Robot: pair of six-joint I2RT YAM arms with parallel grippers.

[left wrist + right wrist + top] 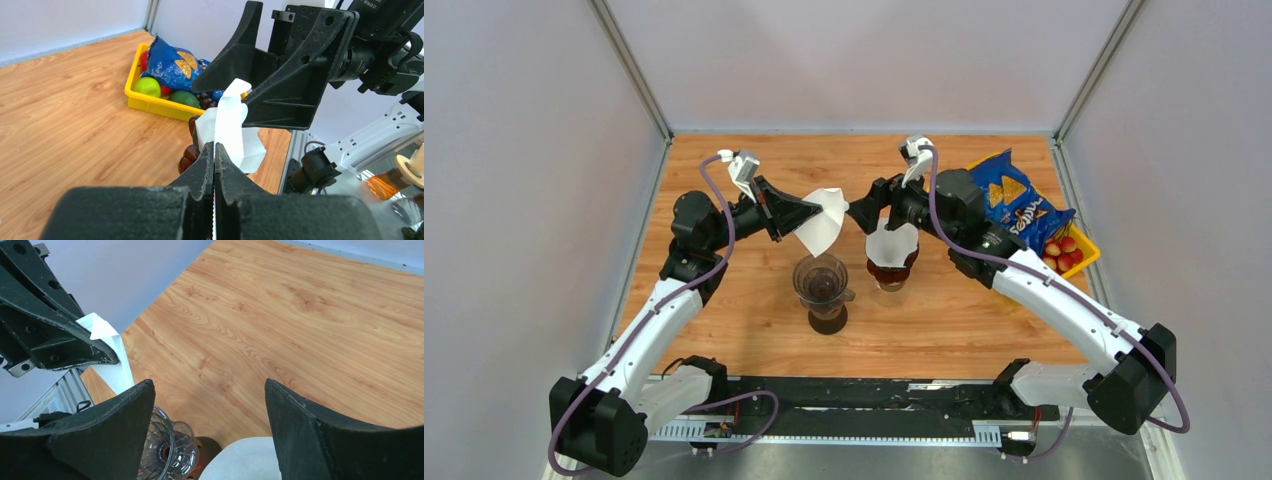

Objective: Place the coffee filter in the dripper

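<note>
My left gripper [822, 211] is shut on a white paper coffee filter [818, 230] and holds it in the air, just above and behind the clear glass dripper [821, 279]. The left wrist view shows the jaws pressed together on the filter [230, 120]. My right gripper [862, 214] is open and empty, close to the filter's right side, above a brown holder with a stack of white filters [892, 247]. In the right wrist view the dripper [165, 450] sits below the left finger, and the held filter [112, 357] hangs at the left.
A yellow tray [1079, 262] with a blue chip bag [1014, 200] and fruit stands at the right back of the wooden table; it also shows in the left wrist view [150, 105]. The two grippers are very near each other. Grey walls enclose the table.
</note>
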